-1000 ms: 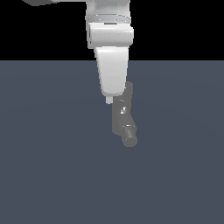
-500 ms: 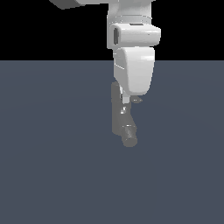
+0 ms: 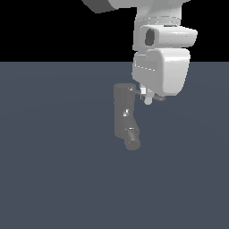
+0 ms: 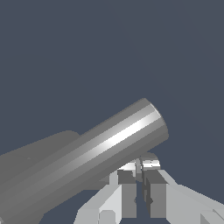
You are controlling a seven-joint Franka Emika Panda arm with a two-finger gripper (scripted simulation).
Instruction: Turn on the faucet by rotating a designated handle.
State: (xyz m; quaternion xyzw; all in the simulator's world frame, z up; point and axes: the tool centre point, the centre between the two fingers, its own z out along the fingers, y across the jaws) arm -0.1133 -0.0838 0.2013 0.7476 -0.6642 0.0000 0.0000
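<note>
The dull-grey faucet [image 3: 121,114] stands upright on the floor, and its angled spout ends in a dark round nozzle [image 3: 133,142]. A thin grey handle [image 3: 134,91] sticks out from its top toward the exterior view's right. My gripper [image 3: 151,100] hangs under the white hand partway along the handle, short of its tip. In the wrist view the handle [image 4: 109,142] is a shiny rod lying just beyond my gripper [image 4: 141,165]. The two fingers [image 4: 127,192] are pressed nearly together with nothing between them. The exterior view does not show whether they touch the rod.
The flat blue-grey floor [image 3: 53,179] spreads all around the faucet. The white arm [image 3: 161,49] rises above the gripper at the exterior view's upper right.
The arm has swung toward the exterior view's right, uncovering the faucet body. The gripper now sits partway along the handle instead of in front of the body.
</note>
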